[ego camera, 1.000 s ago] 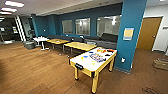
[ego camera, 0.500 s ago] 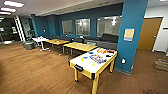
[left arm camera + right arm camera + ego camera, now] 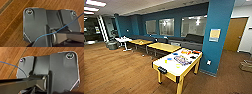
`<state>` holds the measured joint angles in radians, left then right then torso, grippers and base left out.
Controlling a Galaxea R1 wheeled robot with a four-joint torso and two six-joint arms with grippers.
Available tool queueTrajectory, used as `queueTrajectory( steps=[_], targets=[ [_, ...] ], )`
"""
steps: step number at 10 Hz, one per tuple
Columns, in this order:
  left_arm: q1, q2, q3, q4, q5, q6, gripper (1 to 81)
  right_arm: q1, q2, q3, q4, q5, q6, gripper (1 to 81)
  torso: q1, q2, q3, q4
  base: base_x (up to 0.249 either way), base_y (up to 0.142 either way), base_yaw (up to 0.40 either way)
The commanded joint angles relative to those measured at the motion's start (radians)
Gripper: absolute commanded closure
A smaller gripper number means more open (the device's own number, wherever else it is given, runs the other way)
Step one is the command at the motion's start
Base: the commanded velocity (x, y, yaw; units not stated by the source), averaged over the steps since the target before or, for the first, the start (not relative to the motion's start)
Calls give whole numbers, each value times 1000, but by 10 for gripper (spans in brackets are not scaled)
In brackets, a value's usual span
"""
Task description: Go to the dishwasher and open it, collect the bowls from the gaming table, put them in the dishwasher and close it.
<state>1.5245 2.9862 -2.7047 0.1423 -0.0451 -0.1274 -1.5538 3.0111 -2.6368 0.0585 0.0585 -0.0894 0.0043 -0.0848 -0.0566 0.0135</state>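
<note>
The gaming table, with a white top and yellow legs, stands in the head view right of centre, a short way ahead on the wood floor. Small bowls lie on it: a blue bowl, a second blue bowl, a yellow bowl, a red bowl and a black bowl. A flat multicoloured item lies among them. The dishwasher is out of view. Both wrist views look down on wood floor past the robot's dark plate.
A wide teal pillar rises just right of the gaming table. Two yellow-wood-topped tables and a dark sofa stand behind it. A small white table is further left. A wooden door is at far right. Open wood floor spreads to the left.
The whole head view has shifted slightly, so the camera has moved; the gaming table looks a little nearer. Nothing on the table has moved.
</note>
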Motion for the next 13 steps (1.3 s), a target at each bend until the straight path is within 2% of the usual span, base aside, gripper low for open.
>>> queueTrajectory(
  steps=[1,13],
  targets=[
    [-56,-7,2,5,48,6,10,54,2,3,-9,-51,-4,10,0,0,0,0,159,0,0],
    [-54,-5,2,5,48,6,10,51,4,3,-9,-49,-4,10,0,0,0,0,159,78,0]
  ],
)
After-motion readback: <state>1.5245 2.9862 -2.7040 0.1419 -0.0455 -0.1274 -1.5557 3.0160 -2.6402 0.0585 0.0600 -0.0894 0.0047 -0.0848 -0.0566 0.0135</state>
